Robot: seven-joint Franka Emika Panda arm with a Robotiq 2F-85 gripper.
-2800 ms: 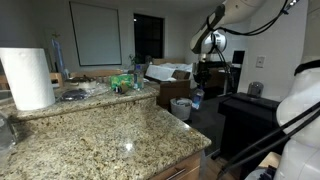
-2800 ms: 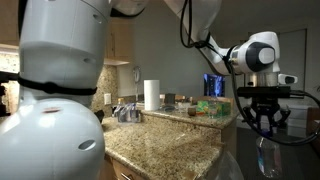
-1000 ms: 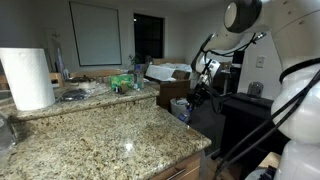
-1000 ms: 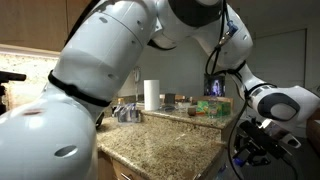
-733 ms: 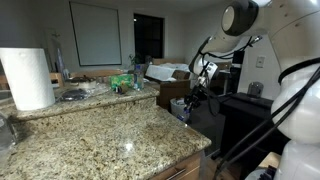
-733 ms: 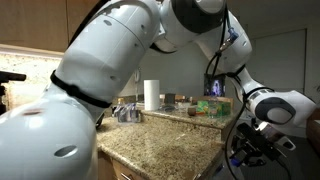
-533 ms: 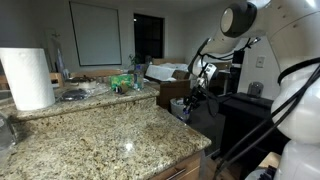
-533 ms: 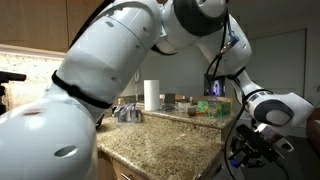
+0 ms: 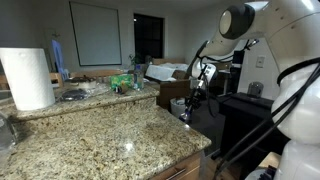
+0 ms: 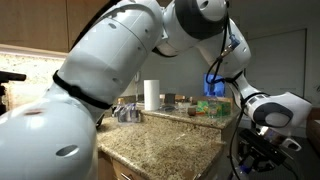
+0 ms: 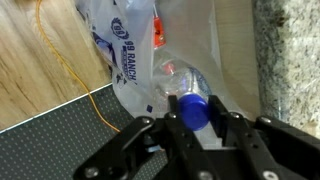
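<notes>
In the wrist view my gripper (image 11: 195, 120) is shut on the neck of a clear plastic bottle (image 11: 178, 78), its blue cap (image 11: 193, 108) squeezed between the two black fingers (image 11: 170, 128). The bottle points down into a white plastic bag (image 11: 128, 48) with blue print hanging at the counter's end. In both exterior views the gripper (image 9: 190, 102) (image 10: 254, 157) hangs low beside the end of the granite counter (image 9: 100, 130). The bottle itself is hard to make out there.
The counter's granite edge (image 11: 290, 60) runs close on one side of the bag. A yellow cable (image 11: 70, 75) crosses the wooden floor beside a dark mat (image 11: 45, 150). A paper towel roll (image 9: 27, 78) and clutter (image 9: 128, 80) sit on the counter; a black stand (image 9: 250, 108) is nearby.
The arm has shifted a little and sunk a good way beside the counter end, still holding the bottle. The jaws have not changed.
</notes>
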